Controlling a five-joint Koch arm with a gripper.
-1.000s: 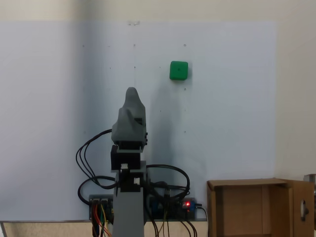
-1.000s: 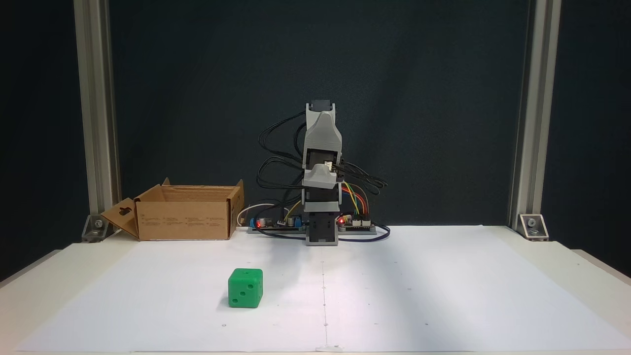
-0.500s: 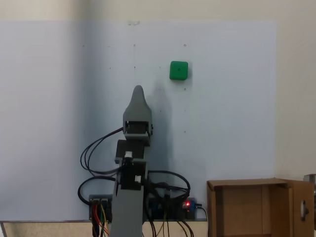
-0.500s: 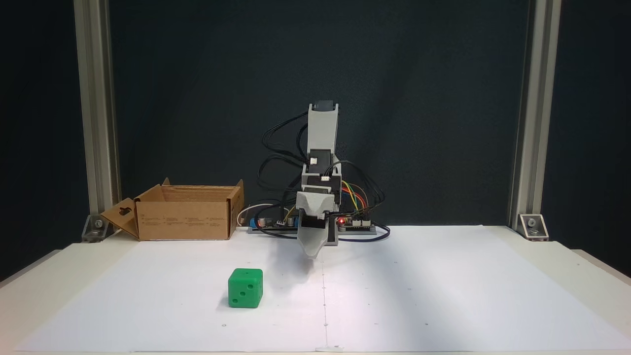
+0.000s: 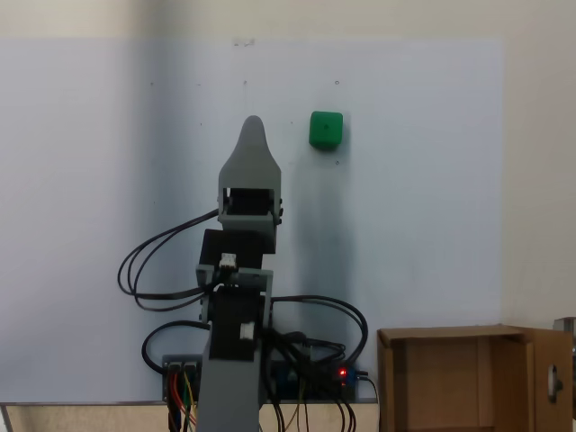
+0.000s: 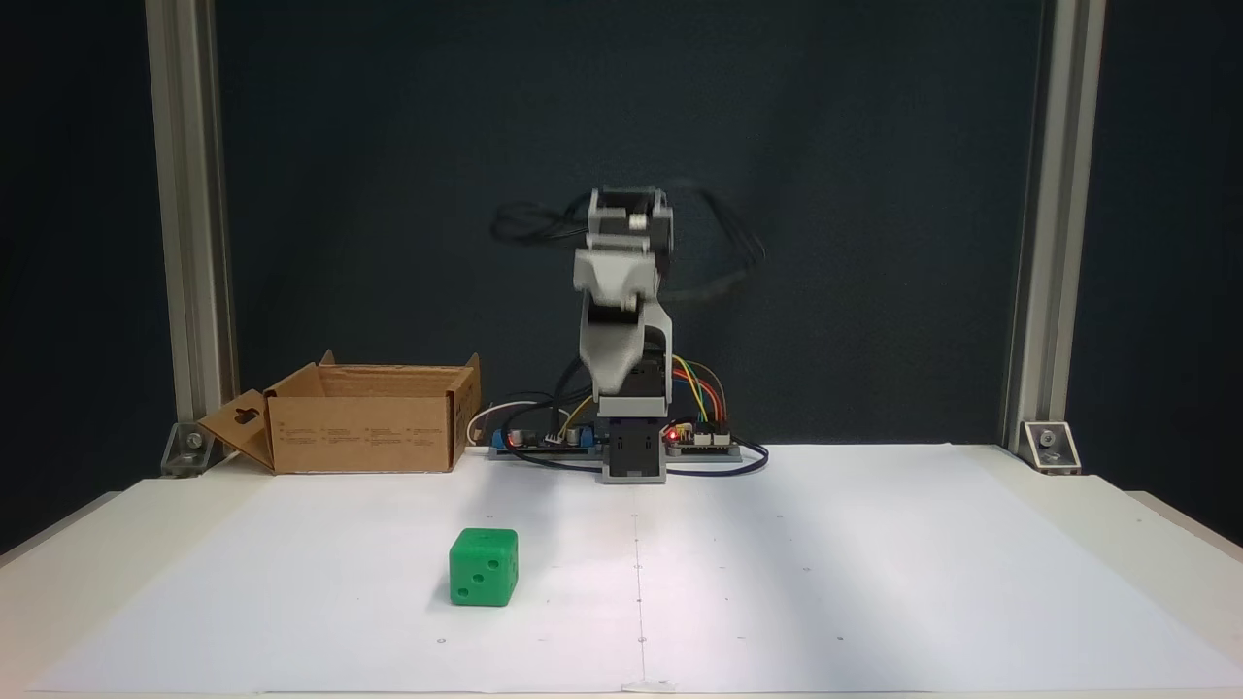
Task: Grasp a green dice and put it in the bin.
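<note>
The green dice [image 5: 326, 130] [image 6: 484, 567] rests on the white paper, alone and untouched. My gripper [image 5: 252, 122] [image 6: 613, 390] hangs in the air on the raised arm, well above the sheet. In a fixed view its tip sits left of the dice and slightly nearer the base. Its grey jaws show as one pointed shape, so I cannot tell whether they are open or shut, and nothing is seen between them. The bin [image 5: 392, 378] [image 6: 364, 432], a brown cardboard box with upright flaps, stands beside the arm's base.
Circuit boards with coloured wires and a red light [image 6: 699, 442] [image 5: 341, 373] lie at the arm's base. Two aluminium posts [image 6: 184, 243] [image 6: 1044, 243] frame the back of the table. White paper [image 6: 825, 582] covers the table around the dice.
The arm has lifted: half a second ago the gripper tip pointed down close to the paper, now it is raised high and reaches further out toward the dice. The dice has not moved.
</note>
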